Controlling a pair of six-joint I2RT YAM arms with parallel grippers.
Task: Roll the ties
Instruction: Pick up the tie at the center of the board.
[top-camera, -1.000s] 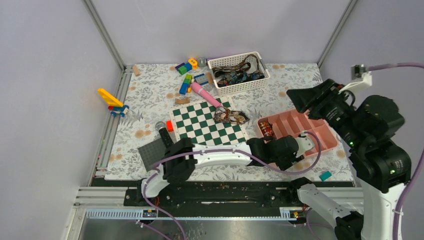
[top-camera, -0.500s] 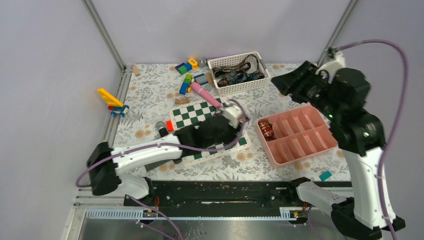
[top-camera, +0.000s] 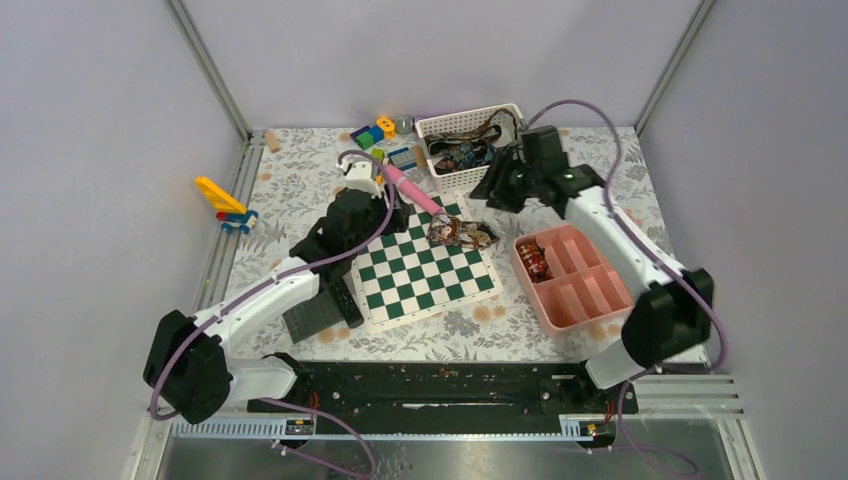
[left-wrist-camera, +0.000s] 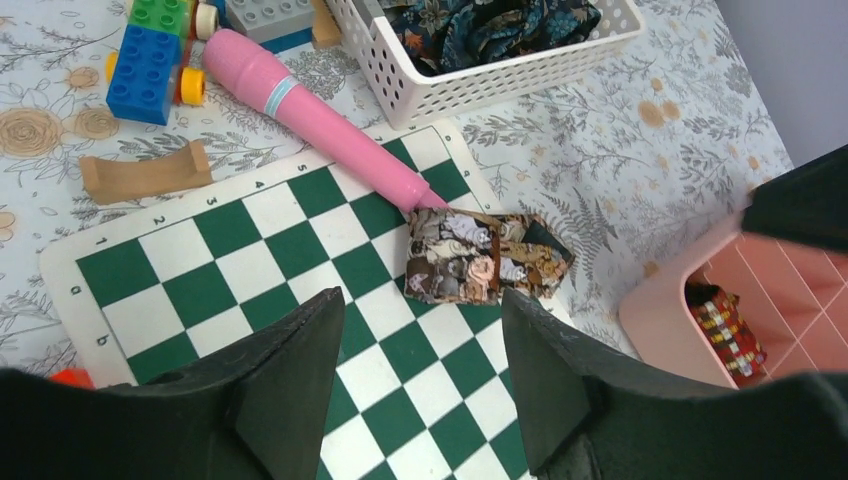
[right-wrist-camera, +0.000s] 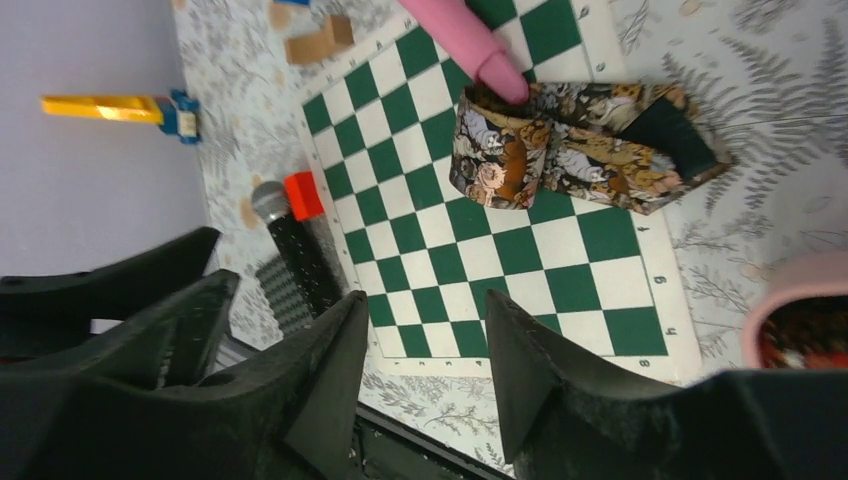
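Tie (left-wrist-camera: 480, 255) lies folded mid-frame on the chessboard (left-wrist-camera: 250, 250), whose edge reads 1–4 and a, b. More ties (left-wrist-camera: 480, 25) fill the basket (left-wrist-camera: 480, 85) at the top. Left gripper (left-wrist-camera: 420, 310) and right gripper (right-wrist-camera: 425, 305) gape empty.

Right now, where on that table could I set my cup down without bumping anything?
The near squares of the chessboard, in front of the folded tie, are bare. So is the floral cloth between the yellow toy and the blocks. It is crowded at the back, around the blocks, pink wand and white basket.
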